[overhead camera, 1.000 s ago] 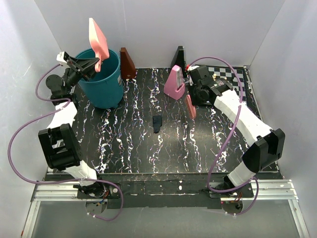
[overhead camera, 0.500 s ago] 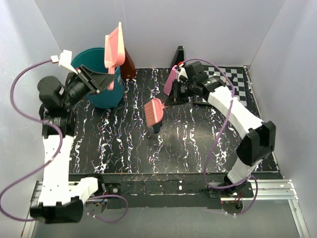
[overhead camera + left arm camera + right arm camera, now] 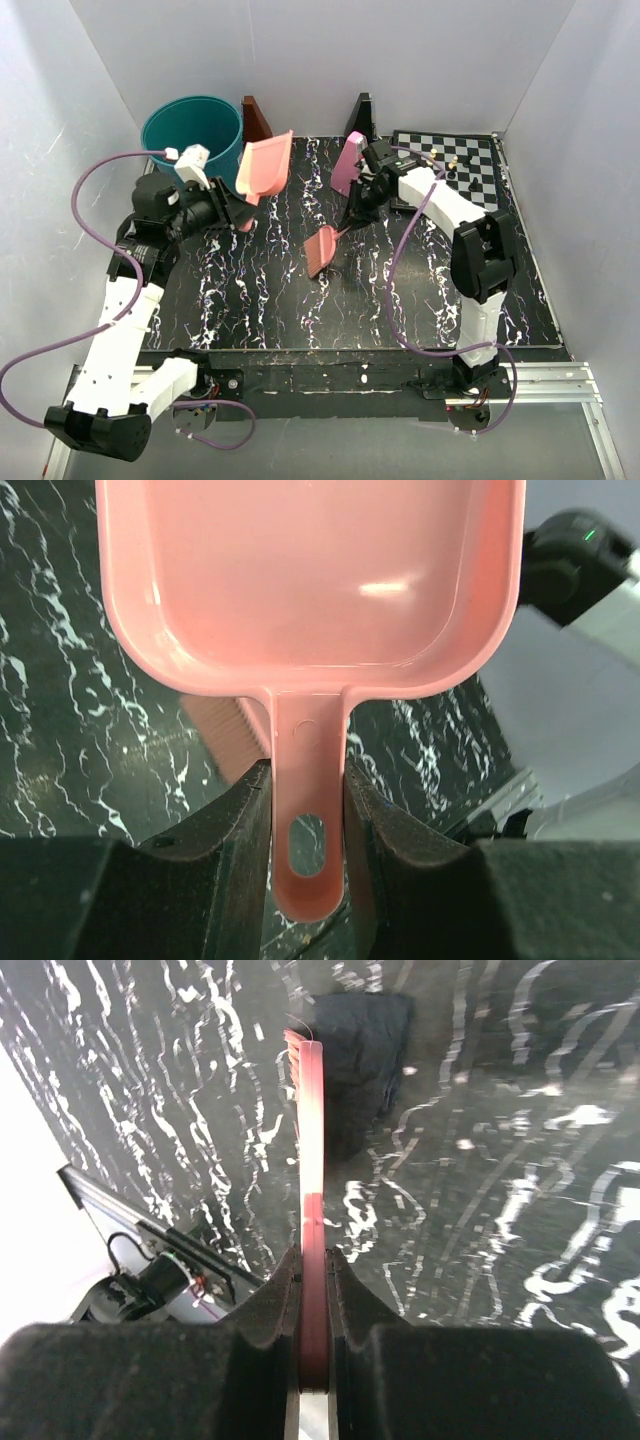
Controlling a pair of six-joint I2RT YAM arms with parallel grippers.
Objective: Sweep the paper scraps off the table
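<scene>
One dark blue paper scrap (image 3: 362, 1040), crumpled, lies on the black veined table (image 3: 500, 1210) just beside the bristles of my brush (image 3: 312, 1110). My right gripper (image 3: 312, 1270) clamps the thin brush handle; my left gripper (image 3: 305, 790) clamps the smooth pink plastic dustpan (image 3: 310, 570). Next, I think, the pan must come down beside it.
</scene>
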